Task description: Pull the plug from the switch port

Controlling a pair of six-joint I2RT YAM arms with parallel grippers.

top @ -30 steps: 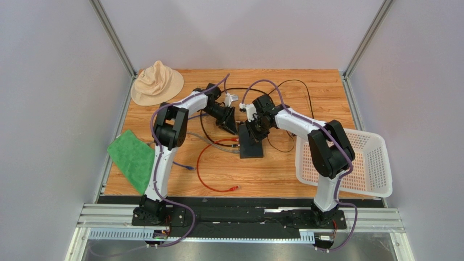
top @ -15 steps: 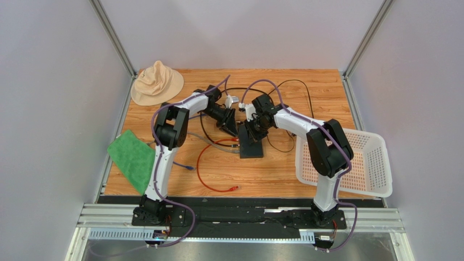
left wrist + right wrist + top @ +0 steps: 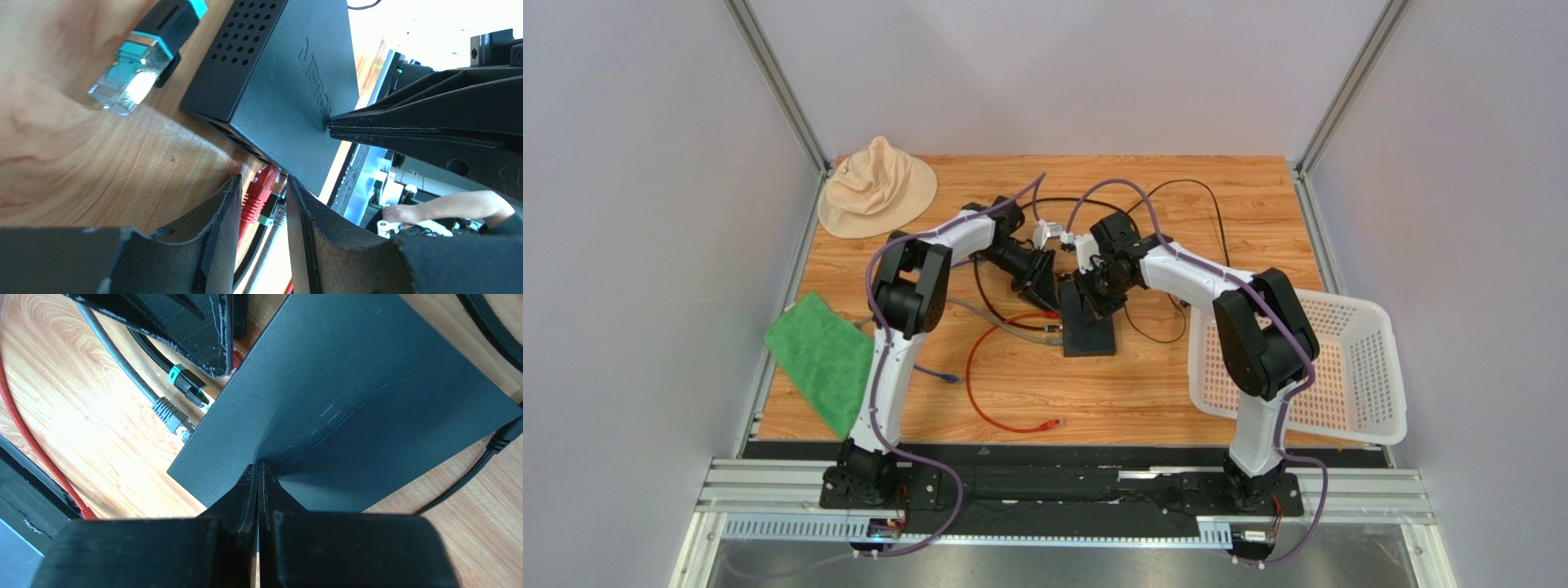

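Found the switch (image 3: 368, 398) lying flat on the desk (image 3: 92, 453), directly under the right end effector (image 3: 258, 470). Clenched tight with nothing between the tips, which press on the lid beside the embossed lettering. Judged to be pinning the box down.

Spotted the red plug (image 3: 261, 195) seated in the port edge, squarely between the fingers of the left end effector (image 3: 263, 184). Half-closed around it, pads not yet closed on the flanks of the boot. Read as not yet a grasp on the plug.

Logged a loose teal plug (image 3: 132, 76) on bare wood, ahead of the left end effector and off to one side, clear of the box.

Handling, by judgement only:
- Expect a light, rigid box with a smooth matte lid, apt to skid or tip unless pressed down.
- Expect a small hard plug in a slightly yielding boot, held by a springy latch tab, with limp cable behind.
- Take hold on the boot's flanks close to the socket, never on the cable.
- Pull straight along the port axis. Avoid twisting, for fear of snapping the tab or dragging the box.
- Cannot tell whether the tab is pressed.
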